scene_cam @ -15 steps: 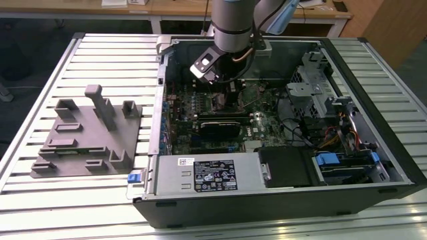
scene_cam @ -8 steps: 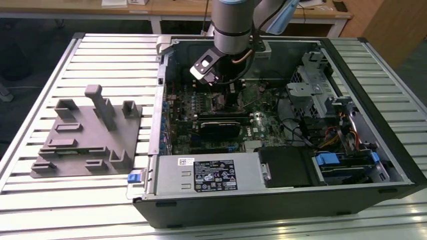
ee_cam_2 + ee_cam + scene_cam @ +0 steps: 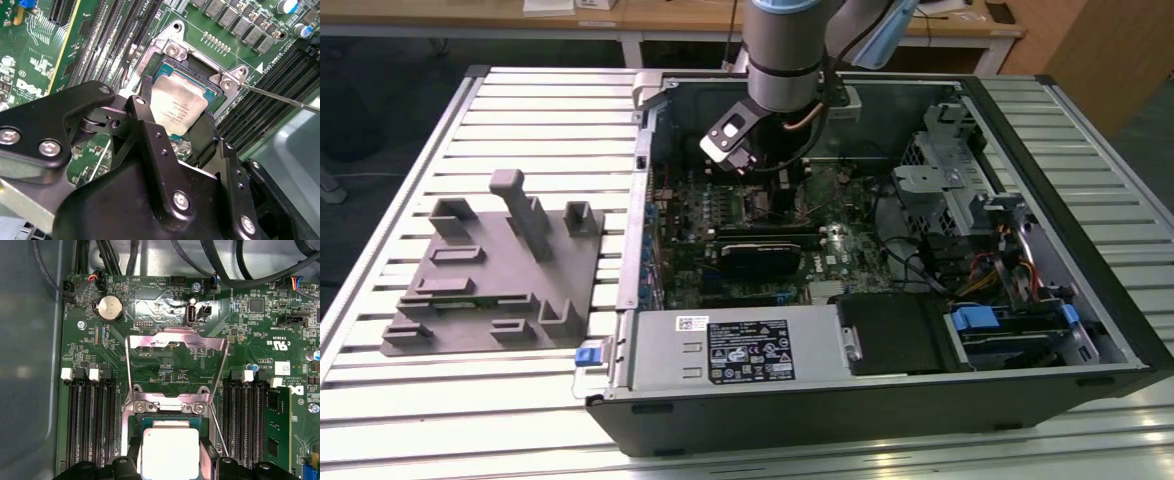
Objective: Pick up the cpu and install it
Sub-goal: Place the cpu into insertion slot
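Now the claw (image 3: 176, 101) is clamped on the cpu (image 3: 178, 109), right over the open socket frame (image 3: 172, 50).

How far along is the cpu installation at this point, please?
Done: the pick-up looks complete, and the cpu is inside the computer case, over the motherboard. In hand: the gripper appears to clamp it by two opposite edges, right above the socket. Left: it does not look seated yet, and in the first wrist view the load plate stands open, so nothing is locked down.
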You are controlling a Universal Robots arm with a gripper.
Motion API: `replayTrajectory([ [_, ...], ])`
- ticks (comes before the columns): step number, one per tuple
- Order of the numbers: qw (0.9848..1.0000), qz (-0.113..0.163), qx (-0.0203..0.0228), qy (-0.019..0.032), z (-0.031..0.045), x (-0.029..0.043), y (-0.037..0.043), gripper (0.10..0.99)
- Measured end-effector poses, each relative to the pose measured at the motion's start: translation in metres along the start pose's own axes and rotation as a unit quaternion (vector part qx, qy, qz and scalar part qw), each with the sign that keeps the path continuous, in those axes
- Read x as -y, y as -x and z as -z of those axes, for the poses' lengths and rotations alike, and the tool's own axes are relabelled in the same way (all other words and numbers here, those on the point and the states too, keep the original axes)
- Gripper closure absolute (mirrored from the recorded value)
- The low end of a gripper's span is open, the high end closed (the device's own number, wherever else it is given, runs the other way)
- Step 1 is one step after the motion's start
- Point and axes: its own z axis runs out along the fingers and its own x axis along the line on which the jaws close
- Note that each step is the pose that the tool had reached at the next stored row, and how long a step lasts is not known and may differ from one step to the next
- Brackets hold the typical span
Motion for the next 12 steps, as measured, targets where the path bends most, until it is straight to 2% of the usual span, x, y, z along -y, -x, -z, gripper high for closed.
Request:
replayTrajectory([
  [11,1.0000,0.000,-0.0001,0.0000,-0.0009,0.0000,-0.0001,0.533],
  [12,1.0000,0.000,0.0000,0.0000,-0.0009,0.0000,-0.0001,0.471],
])
